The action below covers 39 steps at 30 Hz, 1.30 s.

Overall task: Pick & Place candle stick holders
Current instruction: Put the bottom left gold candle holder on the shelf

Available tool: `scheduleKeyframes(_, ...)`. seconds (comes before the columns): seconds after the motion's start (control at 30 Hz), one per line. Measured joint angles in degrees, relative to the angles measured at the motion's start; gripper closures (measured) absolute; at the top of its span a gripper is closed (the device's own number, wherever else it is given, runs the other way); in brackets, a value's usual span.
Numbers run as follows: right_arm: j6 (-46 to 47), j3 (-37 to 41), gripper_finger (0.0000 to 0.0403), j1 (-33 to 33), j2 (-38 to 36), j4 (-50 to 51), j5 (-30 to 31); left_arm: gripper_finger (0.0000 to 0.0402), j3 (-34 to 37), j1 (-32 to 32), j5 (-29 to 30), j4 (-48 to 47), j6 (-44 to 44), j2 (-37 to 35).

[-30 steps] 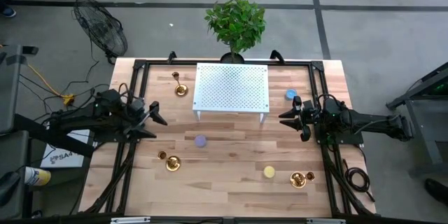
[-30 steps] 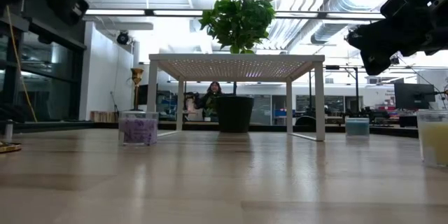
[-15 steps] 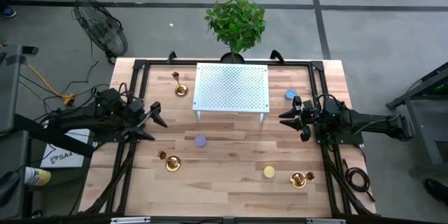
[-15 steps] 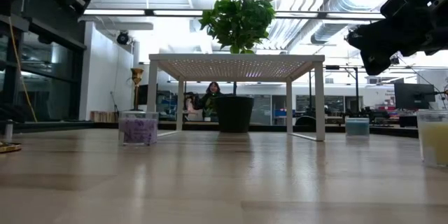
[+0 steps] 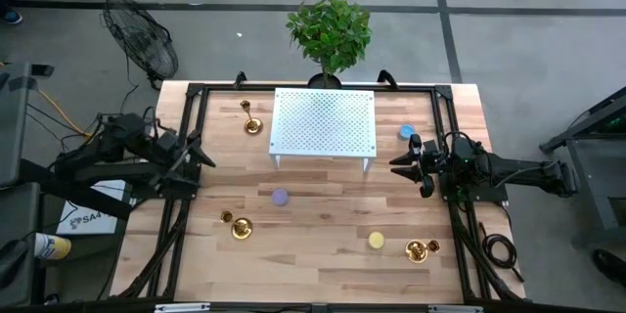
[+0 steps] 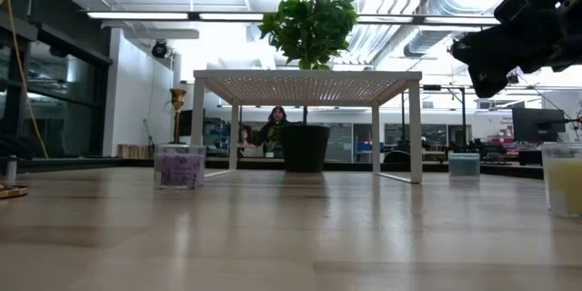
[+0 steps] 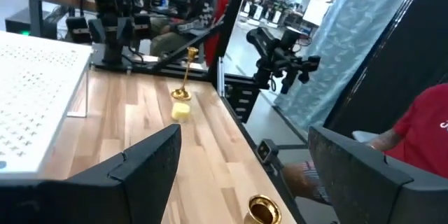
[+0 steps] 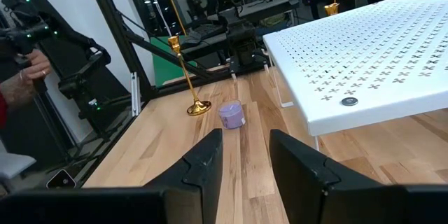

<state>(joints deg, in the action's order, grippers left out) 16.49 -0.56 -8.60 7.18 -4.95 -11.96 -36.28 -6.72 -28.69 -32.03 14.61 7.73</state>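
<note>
My left gripper (image 5: 202, 156) has pulled back left, jaws wide, empty; right gripper (image 5: 399, 164) part-open, empty. Brass candle stick holders (image 5: 241, 227) stand well apart from both.

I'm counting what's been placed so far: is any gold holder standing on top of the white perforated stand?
No. From above, the stand has a bare top, and all three holders sit on the wooden table.

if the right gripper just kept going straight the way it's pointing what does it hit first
Probably the purple candle, which sits just ahead of the right gripper between its fingers, with a gold candle stick holder close beside it. The gripper hangs above the table, so it might pass over both; depth is unclear.
</note>
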Motion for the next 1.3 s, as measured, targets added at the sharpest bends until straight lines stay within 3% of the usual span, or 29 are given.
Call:
scheduleKeyframes(0.27,-0.02,0.00,0.0289,0.02,-0.02,0.00,0.02,0.0095,2.83,0.00,5.02,2.06,-1.82,4.08)
scheduleKeyframes(0.5,-0.01,-0.01,0.0289,0.01,-0.02,0.01,0.00,0.0095,5.15,0.00,4.14,11.85,-2.40,12.79)
scheduleKeyframes(0.7,0.00,0.00,0.0289,0.00,-0.02,0.00,0.02,0.0095,5.15,2.96,6.14,16.10,-2.28,14.56)
scheduleKeyframes(0.87,-0.01,-0.01,0.0289,0.00,-0.02,0.00,0.00,0.0095,5.15,12.73,17.13,15.98,-0.87,14.70)
scheduleKeyframes(1.17,-0.02,0.00,0.0289,0.02,-0.02,0.01,0.02,0.0095,5.15,36.38,42.50,15.02,0.93,18.88)
scheduleKeyframes(1.3,-0.02,-0.01,0.0289,0.00,-0.02,0.00,0.00,0.0095,5.15,45.43,50.71,13.54,4.29,20.07)
